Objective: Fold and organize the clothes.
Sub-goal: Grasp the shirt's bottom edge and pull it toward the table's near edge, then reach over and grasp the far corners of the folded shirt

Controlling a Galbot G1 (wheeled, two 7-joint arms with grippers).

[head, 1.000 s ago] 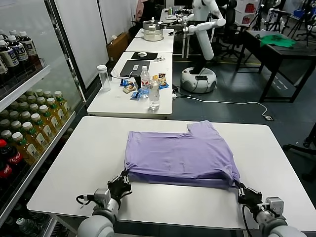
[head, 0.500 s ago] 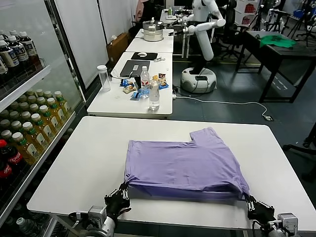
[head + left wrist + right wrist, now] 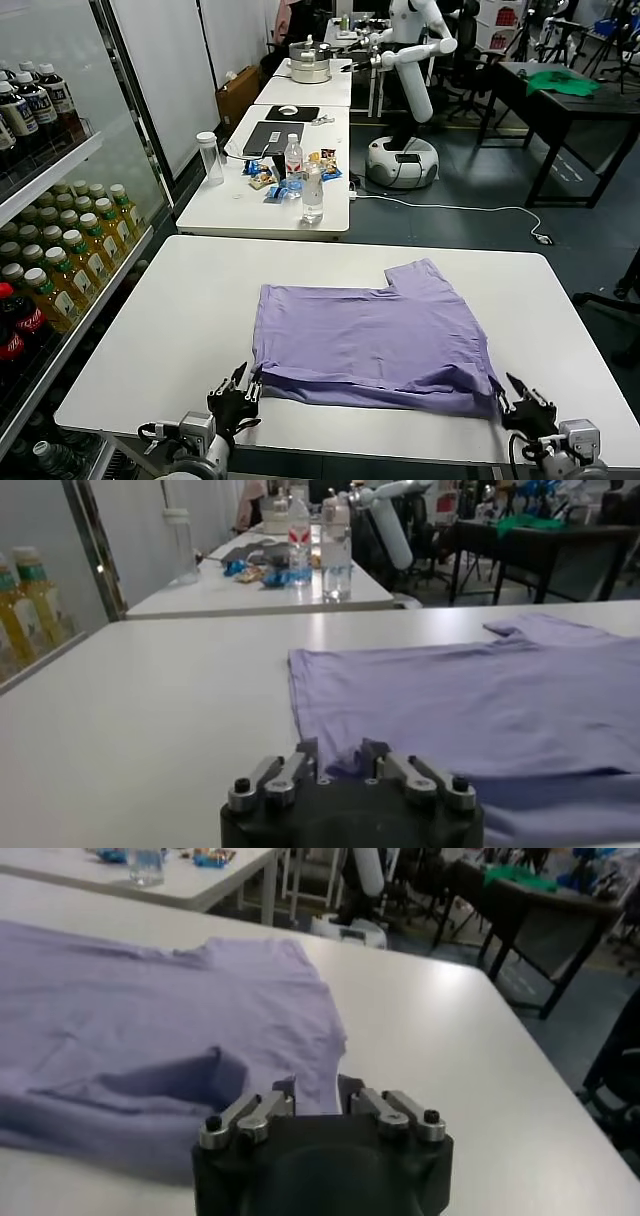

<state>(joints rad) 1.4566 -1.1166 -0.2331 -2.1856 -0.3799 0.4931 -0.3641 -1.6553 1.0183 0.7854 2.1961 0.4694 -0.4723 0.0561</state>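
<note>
Now folded T-shirt [image 3: 372,337] lies between both grippers' parted fingers [image 3: 236,393].

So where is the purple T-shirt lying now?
The purple T-shirt lies on the white table, right of centre in the head view.

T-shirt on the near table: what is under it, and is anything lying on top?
The purple T-shirt lies folded on the white table, nothing on top. The left gripper and right gripper sit open at its near corners. Anything beneath the fabric is hidden.
</note>
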